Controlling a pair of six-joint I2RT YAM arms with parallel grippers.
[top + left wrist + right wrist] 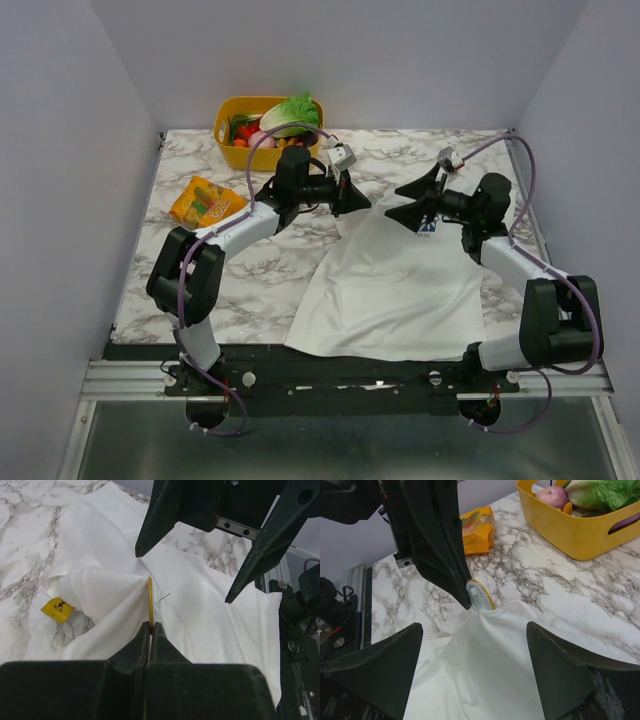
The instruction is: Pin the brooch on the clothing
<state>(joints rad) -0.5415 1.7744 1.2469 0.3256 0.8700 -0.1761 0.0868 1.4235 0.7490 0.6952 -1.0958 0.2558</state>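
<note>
My left gripper (151,626) is shut on the brooch (150,600), a thin gold disc seen edge-on, with its pin against a raised fold of the white T-shirt (210,620). In the right wrist view the brooch (481,596) shows its white back at the peak of the lifted shirt (485,680). My right gripper (475,625) is open and empty, one finger on each side of that fold, facing the left gripper (366,200). The right gripper (395,202) hangs over the shirt's (390,290) chest. The yellow collar tag (57,608) lies left of the fold. The blue print (427,227) shows under the right gripper.
A yellow basket (232,150) of vegetables stands at the back left and also shows in the right wrist view (580,530). An orange snack packet (205,203) lies left on the marble table (270,270). Grey walls enclose three sides.
</note>
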